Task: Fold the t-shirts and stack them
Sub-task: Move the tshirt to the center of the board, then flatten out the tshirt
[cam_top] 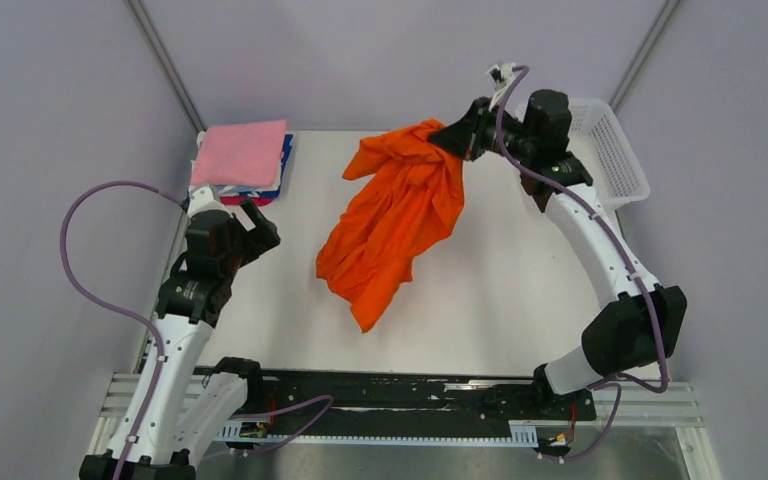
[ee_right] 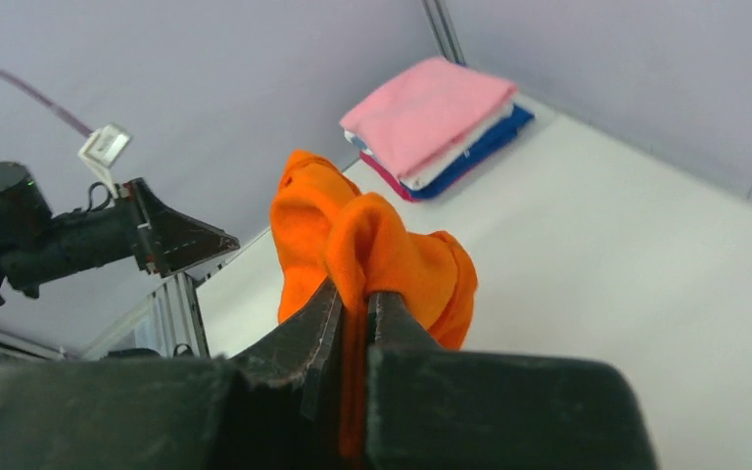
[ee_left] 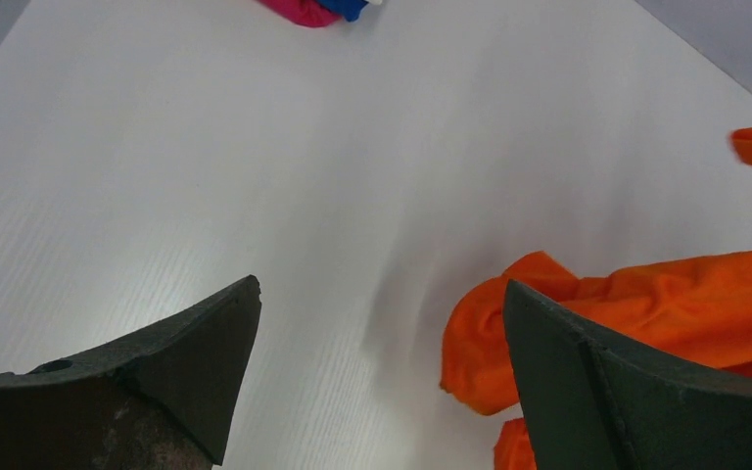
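Top external view: right gripper (cam_top: 455,136) is clenched on a bunched edge of the orange shirt (cam_top: 395,225), at the far side of the table (cam_top: 520,290), right of centre. Shirt hangs from that pinch and trails down-left. Its lower part hangs in the air above the tabletop, with a pointed tail toward the near middle.

Right wrist view confirms it: both fingers (ee_right: 304,338) are pressed together with orange cloth sandwiched between them, and a lump of fabric bulges just past the tips.

Left gripper (cam_top: 257,222) is released, jaws spread wide, nothing in them. It's over the left part of the table, well apart from the shirt in the top view. In the left wrist view the orange cloth hangs above the table beyond the right-hand finger, bare tabletop between the tips.

Folded stack of shirts (cam_top: 245,155) is in the far left corner, pink on top, white, blue and magenta edges showing below. Looks square and tidy.

White mesh basket (cam_top: 615,150) is in the far right corner, behind the right arm. Can't see its contents.
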